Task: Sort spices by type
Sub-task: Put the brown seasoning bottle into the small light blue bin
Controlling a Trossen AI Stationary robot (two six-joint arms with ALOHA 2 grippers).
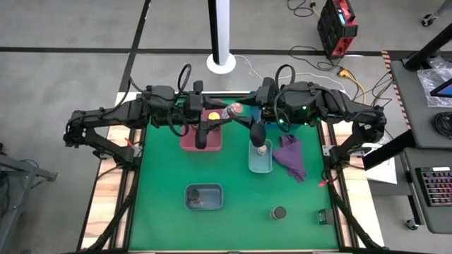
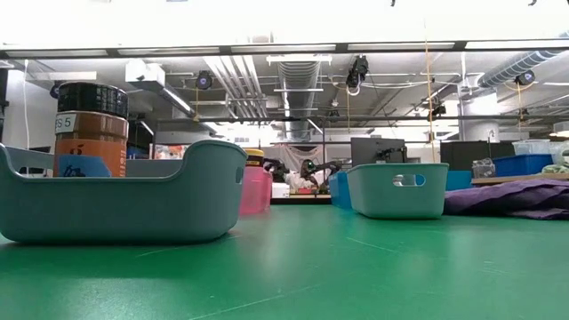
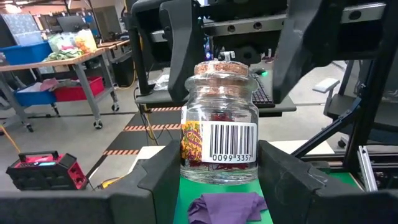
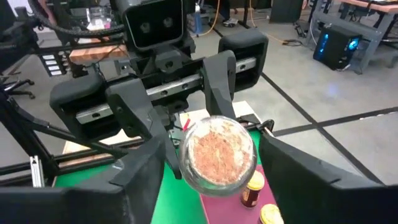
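The tiny pinkish-tan jar (image 3: 219, 134) hangs in the air just off the far right corner of the pink tray (image 1: 185, 143), lying on its side between the two arms. The left gripper (image 3: 219, 177) is clenched on the glass body, its fingers pressed against both sides near the base. The right gripper (image 4: 214, 171) faces it from the cork end with its fingers spread, a gap showing on each side of the jar. This looks like a handover from left to right.

To do it well, the right gripper should slide further along the jar, so that it closes on the glass shoulder and not on the cork (a stopper may pull free or slip). It should stay centred so both pads meet the jar together. The left fingers ought to let go only once the right ones are firmly seated, and should then back straight away from the pink tray's corner without dragging the base.

The likely goal is the blue tray (image 1: 251, 164), just right of the pink tray, where a small tan-topped jar (image 1: 263, 148) already stands. Lower the jar upright beside it.
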